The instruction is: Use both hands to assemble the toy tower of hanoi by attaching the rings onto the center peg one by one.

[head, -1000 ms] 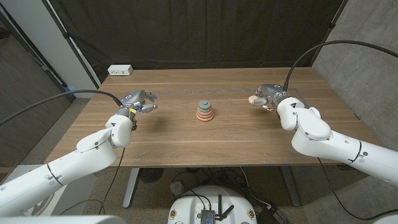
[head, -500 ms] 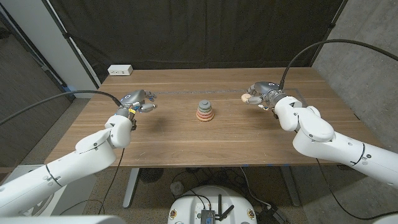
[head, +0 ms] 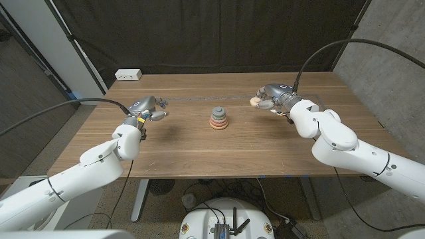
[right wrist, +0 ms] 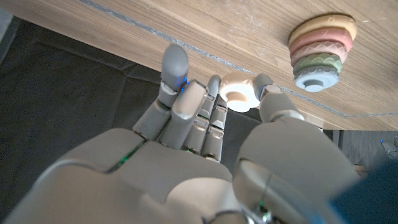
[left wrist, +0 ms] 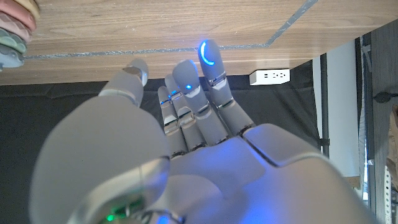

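Right robot hand: pinches a small cream ring between thumb and fingers, above the table, right of the tower and well apart from it.
Ring: the right wrist view shows it clamped at the fingertips, its raised knob visible.
Tower: stands near the table's middle; several rings stacked, grey on top, pinkish and tan below. The peg's tip is too small to make out.
Left robot hand: holds nothing, fingers loosely apart, left of the tower.
Progress: most rings look seated; the cream ring probably goes on next, perhaps last.
Room: bare wood lies between ring and tower, so the path across looks open.
Edges: tower sits well in from every table edge; a white power strip lies at the far left corner.
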Available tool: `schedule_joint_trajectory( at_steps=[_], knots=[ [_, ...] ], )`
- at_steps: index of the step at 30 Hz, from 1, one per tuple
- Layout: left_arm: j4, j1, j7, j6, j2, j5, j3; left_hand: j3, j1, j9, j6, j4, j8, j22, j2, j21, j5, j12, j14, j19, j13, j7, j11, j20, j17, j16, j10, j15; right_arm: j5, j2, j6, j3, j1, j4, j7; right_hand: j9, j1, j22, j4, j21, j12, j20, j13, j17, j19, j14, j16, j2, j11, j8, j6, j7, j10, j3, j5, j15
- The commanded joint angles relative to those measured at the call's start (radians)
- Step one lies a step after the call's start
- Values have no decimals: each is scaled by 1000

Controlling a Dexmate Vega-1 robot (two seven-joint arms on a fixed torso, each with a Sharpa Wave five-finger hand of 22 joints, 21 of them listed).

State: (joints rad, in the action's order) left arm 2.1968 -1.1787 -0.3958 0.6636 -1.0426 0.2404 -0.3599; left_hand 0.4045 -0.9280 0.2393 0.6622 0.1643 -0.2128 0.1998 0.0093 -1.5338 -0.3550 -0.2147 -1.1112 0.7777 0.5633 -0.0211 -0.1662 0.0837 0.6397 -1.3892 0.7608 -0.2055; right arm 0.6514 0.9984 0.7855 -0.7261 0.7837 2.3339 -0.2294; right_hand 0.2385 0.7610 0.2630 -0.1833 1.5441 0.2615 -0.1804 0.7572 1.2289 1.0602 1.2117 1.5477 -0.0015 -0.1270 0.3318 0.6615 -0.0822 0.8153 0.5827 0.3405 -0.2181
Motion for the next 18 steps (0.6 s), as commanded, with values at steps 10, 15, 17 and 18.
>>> schedule_joint_trajectory(
  at_steps=[10,15,17,18],
  knots=[
    [-4,2,-8,-2,18,32,-22,18,11,5,6,2,3,3,-5,-7,2,2,-13,9,6,-1,-2,125,6,3,6,-14,61,-96,-173,13,-39,-62,-58,-1,2,6,17,-6,-11,-38,4,3,11,9,5,26,-56,3,54,-42,70,26,6,1],
    [-10,-1,-8,-11,15,32,-17,21,12,5,3,2,5,3,-6,-7,2,5,-16,10,4,-2,-3,125,12,-1,2,-14,69,-122,-193,17,-43,-78,-65,-2,1,6,18,-8,-15,-38,6,3,10,10,5,25,-59,3,58,-40,74,27,7,1],
    [-12,-2,-7,-13,15,33,-17,21,12,5,3,2,5,2,-6,-6,2,6,-14,10,3,-3,-3,125,11,1,2,-14,73,-128,-197,18,-43,-81,-69,-3,1,7,18,-7,-16,-38,7,3,12,10,5,25,-57,2,58,-41,74,28,7,1],
    [-13,-2,-7,-15,15,33,-17,21,12,5,2,2,5,2,-6,-7,2,8,-14,11,3,-3,-3,125,11,1,-2,-14,77,-133,-199,16,-46,-83,-74,-3,1,7,18,-7,-17,-38,6,3,12,11,5,24,-55,2,59,-41,76,28,7,1]
  ],
)
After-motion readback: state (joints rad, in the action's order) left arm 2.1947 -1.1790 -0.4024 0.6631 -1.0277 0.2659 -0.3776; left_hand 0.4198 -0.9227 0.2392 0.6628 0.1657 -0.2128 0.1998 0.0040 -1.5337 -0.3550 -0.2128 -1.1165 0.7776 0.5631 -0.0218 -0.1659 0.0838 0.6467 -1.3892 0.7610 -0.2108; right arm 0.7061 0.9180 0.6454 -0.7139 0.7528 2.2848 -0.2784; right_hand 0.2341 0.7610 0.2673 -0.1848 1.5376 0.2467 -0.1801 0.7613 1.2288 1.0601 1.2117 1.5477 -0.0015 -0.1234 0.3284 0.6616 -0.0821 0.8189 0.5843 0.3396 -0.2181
